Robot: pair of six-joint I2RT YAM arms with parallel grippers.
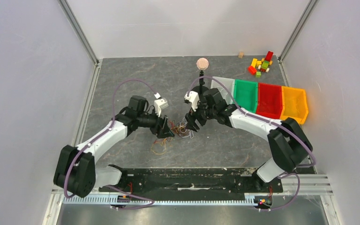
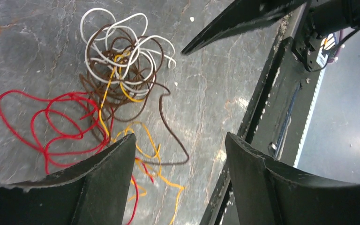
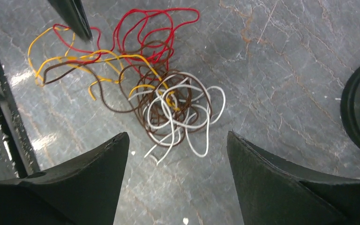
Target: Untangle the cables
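Note:
The cables (image 1: 178, 130) lie in a loose tangle on the grey floor between my two grippers. In the left wrist view the tangle (image 2: 117, 75) has white and brown loops at the top, red loops at left and orange strands running down between the fingers. In the right wrist view the tangle (image 3: 168, 101) lies just beyond the fingertips, white and brown nearest. My left gripper (image 1: 167, 131) is open and empty, low over the tangle's left side (image 2: 180, 140). My right gripper (image 1: 191, 125) is open and empty at its right side (image 3: 178, 138).
Green (image 1: 246, 95), red (image 1: 269, 100) and orange (image 1: 294, 104) bins stand at the right. Small coloured blocks (image 1: 261, 64) lie at the back right. A black stand with a pink ball (image 1: 202, 63) stands behind the cables. The black base rail (image 1: 183, 178) runs along the near edge.

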